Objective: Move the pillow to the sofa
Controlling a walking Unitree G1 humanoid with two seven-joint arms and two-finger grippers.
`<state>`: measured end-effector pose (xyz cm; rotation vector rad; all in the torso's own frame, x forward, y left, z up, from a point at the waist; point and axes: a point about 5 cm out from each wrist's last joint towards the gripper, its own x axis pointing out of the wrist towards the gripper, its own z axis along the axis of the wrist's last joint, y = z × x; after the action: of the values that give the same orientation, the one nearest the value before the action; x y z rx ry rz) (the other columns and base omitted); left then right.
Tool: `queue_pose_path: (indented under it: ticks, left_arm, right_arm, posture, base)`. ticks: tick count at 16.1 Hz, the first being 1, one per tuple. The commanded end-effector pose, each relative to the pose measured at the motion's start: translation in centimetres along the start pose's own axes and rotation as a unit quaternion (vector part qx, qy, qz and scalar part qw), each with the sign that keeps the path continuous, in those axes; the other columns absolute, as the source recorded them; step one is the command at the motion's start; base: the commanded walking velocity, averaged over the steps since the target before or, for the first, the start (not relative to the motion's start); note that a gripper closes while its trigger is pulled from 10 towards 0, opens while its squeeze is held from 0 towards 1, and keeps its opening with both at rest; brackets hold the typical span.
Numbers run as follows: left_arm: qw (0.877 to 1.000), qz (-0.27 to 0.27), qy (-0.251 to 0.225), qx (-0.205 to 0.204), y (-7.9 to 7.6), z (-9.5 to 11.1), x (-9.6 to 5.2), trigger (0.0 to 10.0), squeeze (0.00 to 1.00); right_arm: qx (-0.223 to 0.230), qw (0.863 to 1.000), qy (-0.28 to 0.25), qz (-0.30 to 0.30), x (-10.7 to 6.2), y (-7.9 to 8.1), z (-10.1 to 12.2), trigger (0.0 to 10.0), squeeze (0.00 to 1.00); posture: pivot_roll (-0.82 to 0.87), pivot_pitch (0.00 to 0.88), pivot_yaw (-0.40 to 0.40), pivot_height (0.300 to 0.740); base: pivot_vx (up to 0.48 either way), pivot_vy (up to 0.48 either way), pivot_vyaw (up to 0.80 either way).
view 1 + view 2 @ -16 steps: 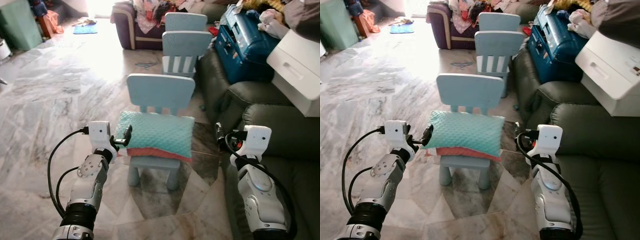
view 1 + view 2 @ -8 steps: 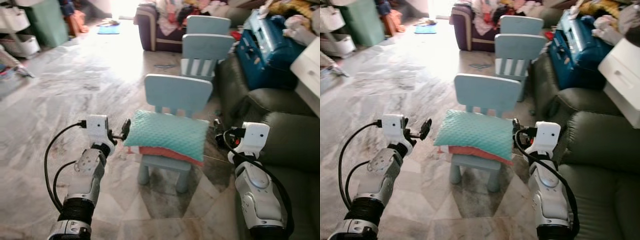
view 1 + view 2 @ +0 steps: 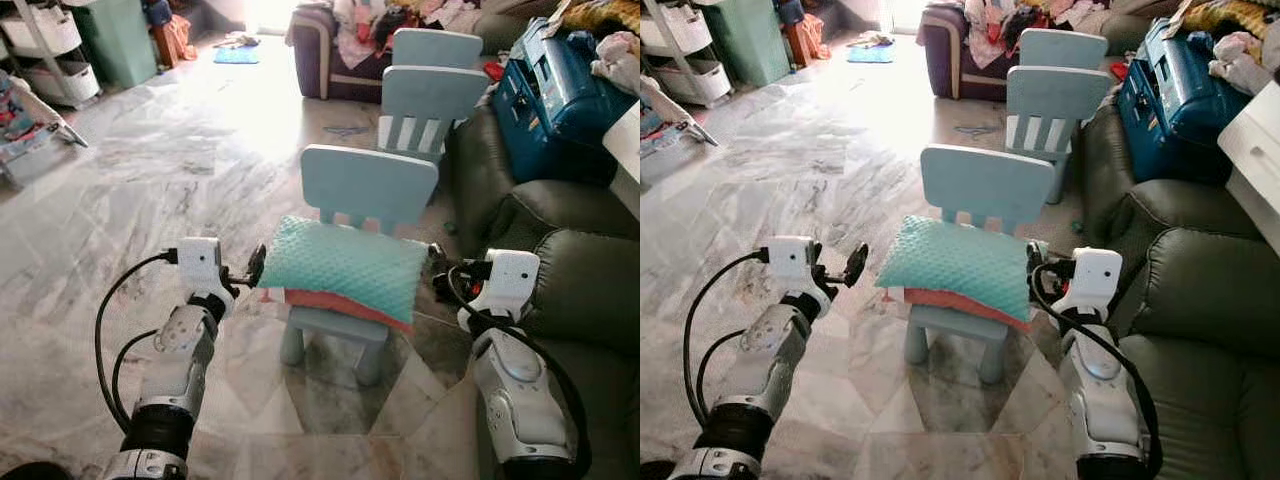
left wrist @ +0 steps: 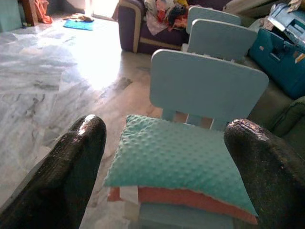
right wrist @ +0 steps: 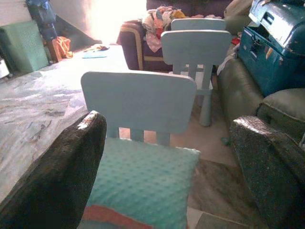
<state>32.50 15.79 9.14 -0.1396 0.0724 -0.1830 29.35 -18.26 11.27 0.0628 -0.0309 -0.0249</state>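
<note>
Teal pillow (image 3: 345, 266) on small blue chair (image 3: 362, 205), both grippers spread, flanking it

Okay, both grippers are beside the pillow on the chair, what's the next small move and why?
Probably bring both grippers inward to squeeze the pillow at its ends. The left gripper and right gripper flank it, both open, and neither seems to press it yet. It lies on the chair; the sofa is to the right.

The pillow (image 3: 345, 268) hides most of the chair (image 3: 368, 186) seat. The sofa (image 3: 575, 280) runs off the right edge. The clothes pile (image 3: 992, 18) at the top is cut off.
</note>
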Motion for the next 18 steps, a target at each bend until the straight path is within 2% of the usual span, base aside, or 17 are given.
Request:
queue_pose_path:
  ticks: [1, 13, 18]
  left_arm:
    - [1.0, -0.001, -0.001, 0.004, -0.1, 0.04, -0.09, 10.0, 0.0]
    - [1.0, -0.005, 0.002, -0.002, -0.35, -0.12, 0.04, 10.0, 0.0]
    - [1.0, -0.006, 0.009, 0.001, -0.3, -0.3, 0.0, 10.0, 0.0]
  right_arm:
    - [-0.002, 1.0, -0.003, -0.001, -0.11, -0.07, 0.26, 10.0, 0.0]
    - [-0.005, 1.0, -0.003, -0.005, -0.2, -0.27, 0.31, 10.0, 0.0]
    - [-0.004, 1.0, -0.001, -0.006, -0.21, -0.19, 0.2, 10.0, 0.0]
  posture:
    - [-0.15, 0.084, -0.01, 0.74]
    - [-0.15, 0.073, -0.009, 0.74]
    - [-0.15, 0.073, -0.004, 0.74]
  base:
    - [0.0, 0.0, 0.0]
    - [0.0, 0.0, 0.0]
    - [0.0, 0.453, 0.0]
